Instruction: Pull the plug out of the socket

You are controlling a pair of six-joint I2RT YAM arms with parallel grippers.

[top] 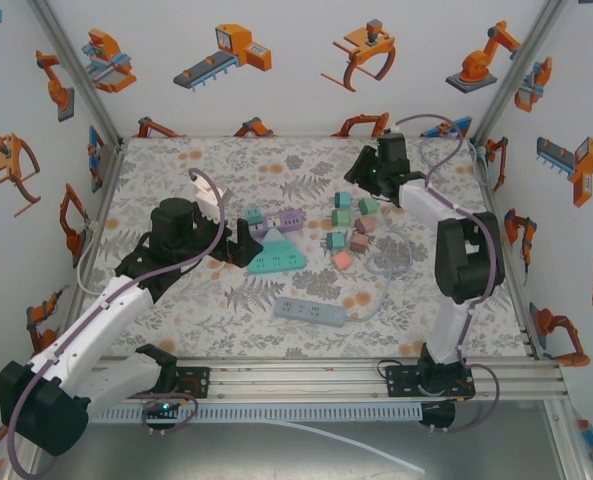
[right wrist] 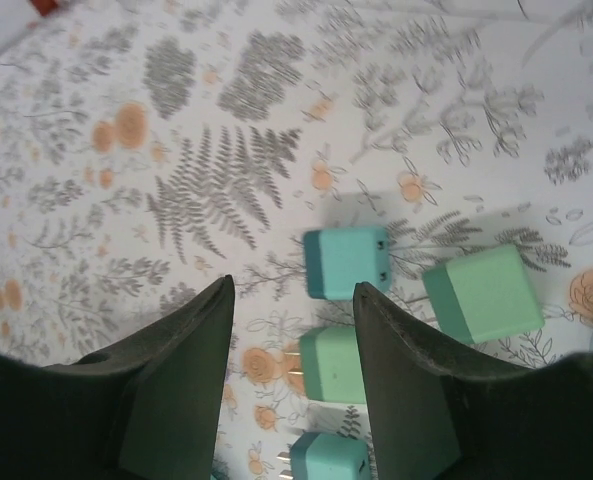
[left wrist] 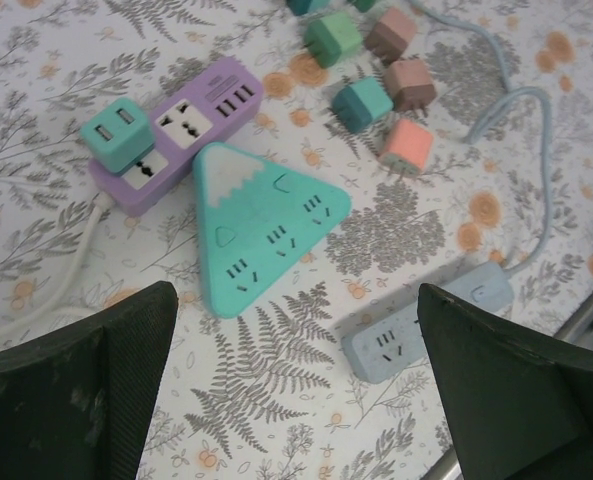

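A teal plug (left wrist: 116, 135) sits in the end of the purple socket strip (left wrist: 201, 110), with a white cable trailing off to the left. From above, that plug (top: 255, 215) and strip (top: 284, 217) lie mid-table. My left gripper (left wrist: 296, 380) hovers open just short of them, nothing between its fingers; in the top view the left gripper (top: 238, 245) is beside the strip's left end. My right gripper (right wrist: 294, 300) is part open just right of centre, toward the back, above loose plugs. A teal cube plug (right wrist: 346, 262) and a green one (right wrist: 331, 365) lie on the cloth below its jaws.
A teal triangular socket (left wrist: 261, 225) lies right in front of the purple strip. A blue-grey power strip (left wrist: 426, 325) with its cable lies nearer the front rail. Several loose pink, brown, teal and green plugs (top: 351, 230) are scattered right of centre. Walls enclose the table.
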